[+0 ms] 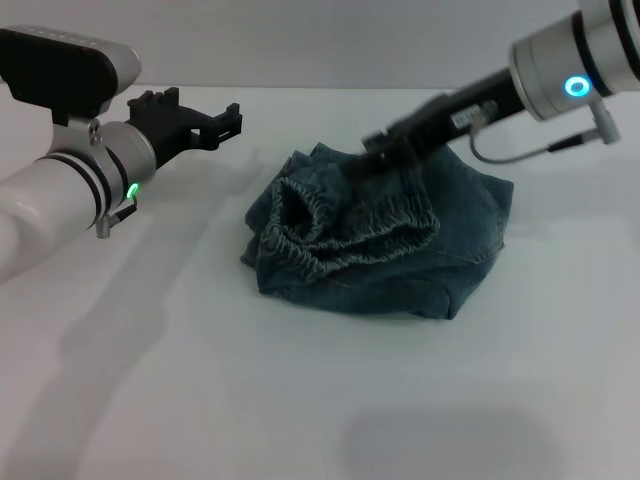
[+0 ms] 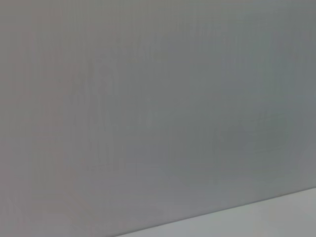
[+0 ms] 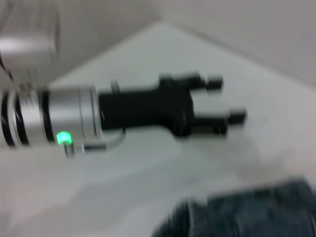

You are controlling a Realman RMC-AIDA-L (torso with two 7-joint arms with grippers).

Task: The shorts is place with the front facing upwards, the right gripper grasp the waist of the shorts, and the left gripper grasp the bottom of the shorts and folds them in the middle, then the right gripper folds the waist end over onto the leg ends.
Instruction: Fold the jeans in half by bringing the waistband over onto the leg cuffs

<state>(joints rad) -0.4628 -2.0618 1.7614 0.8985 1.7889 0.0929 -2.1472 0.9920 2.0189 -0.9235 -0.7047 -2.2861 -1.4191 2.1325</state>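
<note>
Shorts lying bunched in a heap on the white table, centre-right of the head view, not spread flat; gathered waist of the shorts rolled open and facing the robot on the heap's left half, leg ends tucked out of sight, so long axis of the garment not readable. Right gripper reaching in from the upper right, tip above the far top edge of the heap, not yet touching the denim just behind the waistband; fingers part open. Left gripper raised above the table to the far left of the heap, apart from it, fingers spread and holding nothing, pointing toward the shorts. Key relation: cloth lies to the right of and below the left claw, while the right claw is already above the fabric, so right arm clearly the nearer. Judged: heap probably needs sorting before any bottom hem can be picked out. Right wrist view gives what the head view lacks: side-on look at the left gripper with a clear gap between its two fingers, and a corner of denim well apart from it. Left wrist view shows only blank wall and a strip of table, no garment
</note>
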